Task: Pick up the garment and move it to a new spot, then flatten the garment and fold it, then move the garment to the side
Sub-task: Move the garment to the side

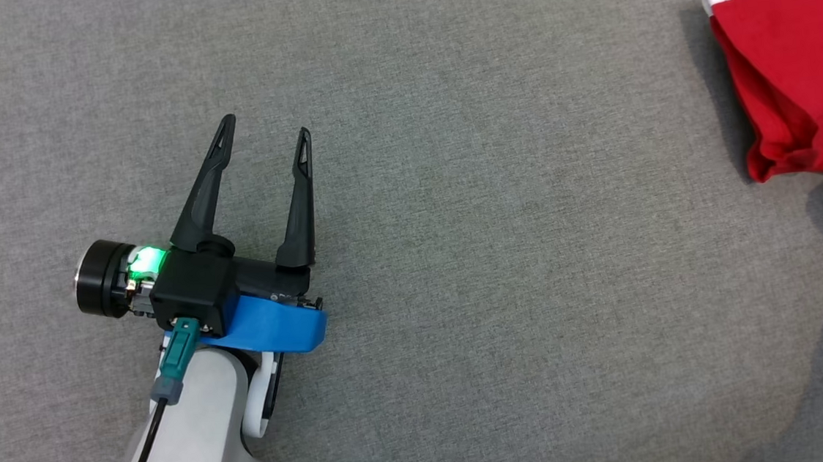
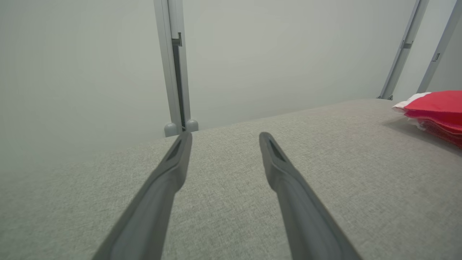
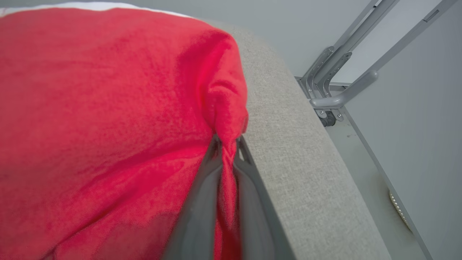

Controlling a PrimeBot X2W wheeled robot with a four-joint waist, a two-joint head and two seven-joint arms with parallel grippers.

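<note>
**Inspector:** Where did the garment lie?
**Assistant:** Folded at the tabletop's far right. The right pincer was pinching a red fold near the edge. The left pincer stood spread, well apart from it.
**Inspector:** Handling?
**Assistant:** Judged soft, light and limp. It would sag, so take hold at hem or corners.
</note>
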